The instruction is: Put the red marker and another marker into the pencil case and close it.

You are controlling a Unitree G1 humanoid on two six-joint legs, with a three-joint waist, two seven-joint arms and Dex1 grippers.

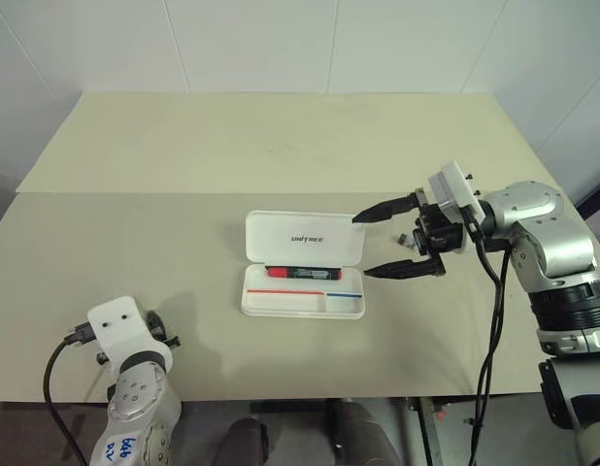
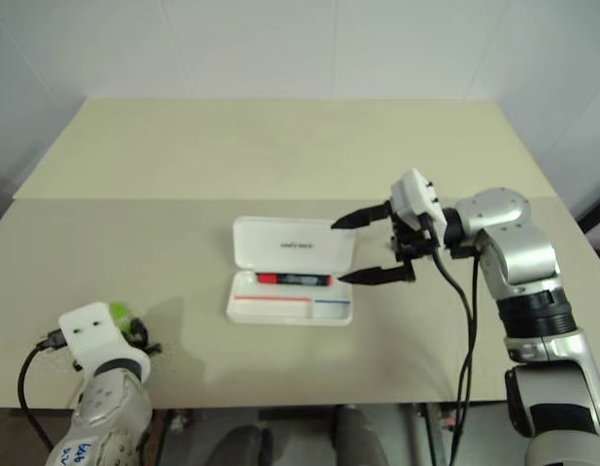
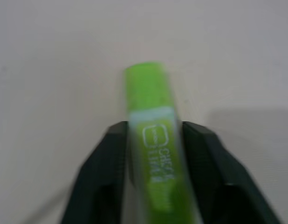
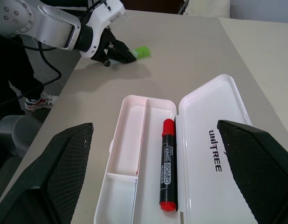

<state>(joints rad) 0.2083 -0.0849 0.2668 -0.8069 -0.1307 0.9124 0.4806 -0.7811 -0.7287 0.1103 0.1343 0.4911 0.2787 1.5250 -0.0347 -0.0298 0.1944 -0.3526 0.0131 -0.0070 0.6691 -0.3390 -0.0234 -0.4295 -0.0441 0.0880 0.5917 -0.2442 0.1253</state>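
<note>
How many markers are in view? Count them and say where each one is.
2. The red marker lies inside the open pencil case, along the hinge side. The green marker sits between the left gripper's fingers at the table's near left.

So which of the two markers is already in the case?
The red marker, black barrel with red ends, lies inside the open pencil case beside the hinge. The lime-green marker is over the table, between the left gripper's fingers.
</note>
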